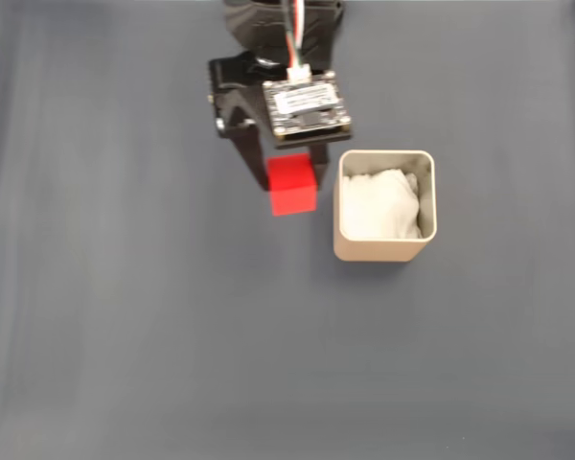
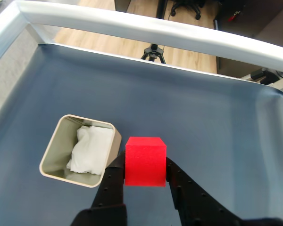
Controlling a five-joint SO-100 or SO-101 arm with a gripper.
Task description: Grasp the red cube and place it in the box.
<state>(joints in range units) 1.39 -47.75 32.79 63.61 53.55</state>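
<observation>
The red cube (image 1: 292,185) sits between my gripper's (image 1: 292,171) two black fingers, just left of the box (image 1: 383,250) in the fixed view. In the wrist view the gripper (image 2: 145,165) is shut on the red cube (image 2: 145,160), one finger pressing each side. The beige box (image 2: 54,149) stands upright to the cube's left there, close to the left finger (image 2: 114,181), with white padding inside. I cannot tell whether the cube rests on the mat or hangs just above it.
A dark grey mat (image 1: 125,316) covers the table. In the wrist view a pale metal rail (image 2: 146,26) borders the far edge, with a tripod (image 2: 153,51) and wooden floor beyond it. The arm's body and circuit board (image 1: 305,103) overhang the top middle.
</observation>
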